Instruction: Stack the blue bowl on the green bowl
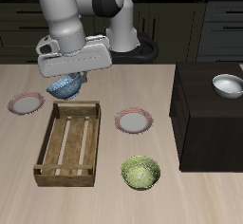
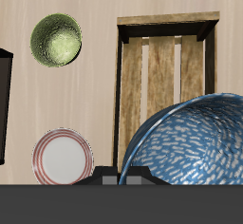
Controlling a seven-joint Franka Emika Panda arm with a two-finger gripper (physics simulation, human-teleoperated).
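Wooden surface, light grain, runs the width of the room in front of me. Dark cabinet stands on one side of it, with a plain white bowl sitting on top.

Slatted wooden crate lies flat on the surface, open side up, nothing inside that I can see. The wrist view shows the same crate from above, with bare slats.

White arm reaches in from the back and hangs over the crate's far end. Its claw is raised off the surface with the blue bowl gripped and tilted beneath it. In the wrist view the blue bowl fills much of the frame, speckled inside, its rim running up to the claw's body. The fingertips themselves are visible there.

Two pink-rimmed plates: one just beside the crate, the other farther back near the surface's edge.

Green bowl sits upright near the front edge, well apart from the blue bowl. It is also in the wrist view.
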